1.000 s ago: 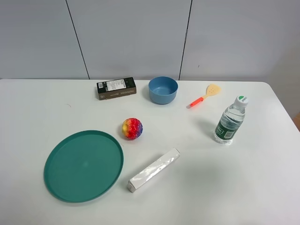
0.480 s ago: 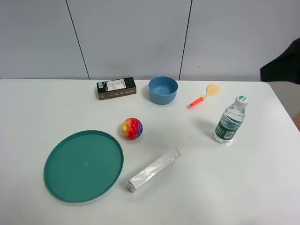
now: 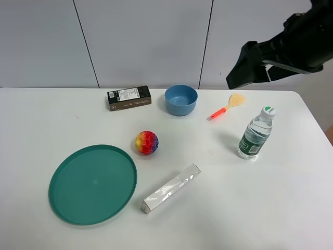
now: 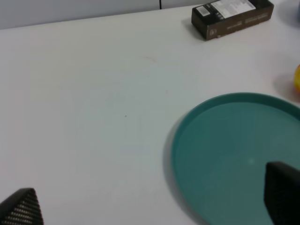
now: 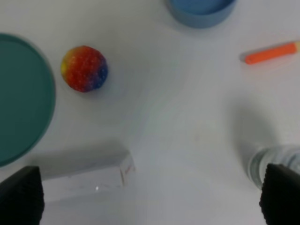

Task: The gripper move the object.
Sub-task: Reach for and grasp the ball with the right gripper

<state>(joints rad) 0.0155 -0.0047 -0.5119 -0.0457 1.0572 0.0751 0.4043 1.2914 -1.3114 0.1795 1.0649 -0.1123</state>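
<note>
The rainbow ball (image 3: 147,142) rests on the white table between the green plate (image 3: 92,184) and the blue bowl (image 3: 181,100). It also shows in the right wrist view (image 5: 84,68) and, cut off at the frame edge, in the left wrist view (image 4: 297,77). My right gripper (image 3: 240,73) hangs high above the back right of the table, far from the ball; in its wrist view it (image 5: 150,197) is open and empty. My left gripper (image 4: 152,201) is open and empty short of the plate's left side (image 4: 234,140) and is out of the exterior view.
A black carton (image 3: 129,98) lies at the back beside the bowl. An orange-handled spatula (image 3: 227,107) and a water bottle (image 3: 256,134) are on the right. A long white box (image 3: 171,188) lies in front of the ball.
My right arm has come into the exterior view from the upper right and moved left, high over the spatula and bottle. The things on the table have not moved.
</note>
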